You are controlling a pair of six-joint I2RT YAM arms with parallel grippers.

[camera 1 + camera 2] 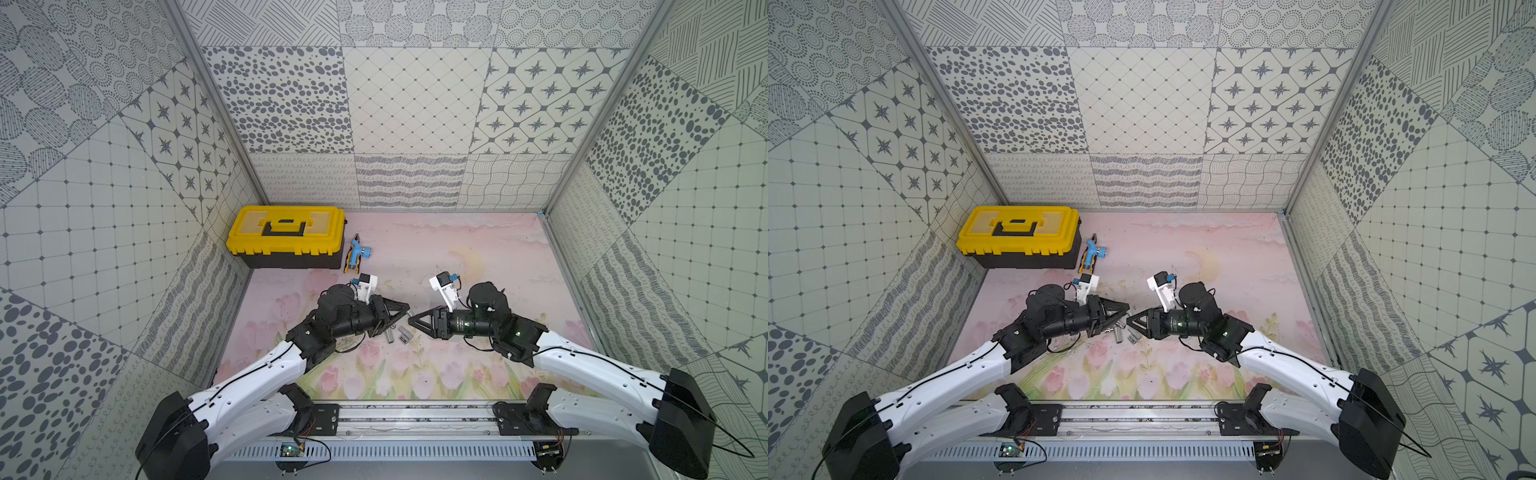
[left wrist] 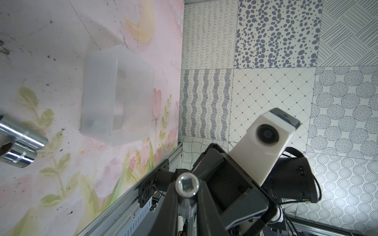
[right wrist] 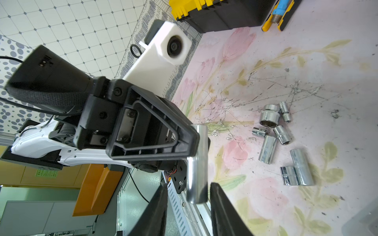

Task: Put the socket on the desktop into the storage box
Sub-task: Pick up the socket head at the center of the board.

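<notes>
Robot lab cell: patterned panel walls (image 1: 415,104), aluminium rail (image 1: 415,411) (arms (image 1: 257,374) mounted), printed desktop (image 1: 490,249).

We saw the whole desktop (image 1: 498,249) steeply from six o'clock in both top views; wrist cameras (image 2: 268,133) faced each other closely, sharing one socket (image 3: 197,163).

1. a black toolbox (image 1: 291,261) with a yellow lid (image 1: 249,232) and black handle (image 1: 286,227) stands closed in the far left corner.
2. just beside its right end lie yellow-handled pliers (image 1: 346,266) and a blue fitting (image 1: 356,254), overlapping.
3. grey-patterned wall panels (image 1: 415,104) enclose three sides.
4. an aluminium rail (image 1: 415,414) and a slotted cable duct (image 1: 415,451) run along the near edge.
</notes>
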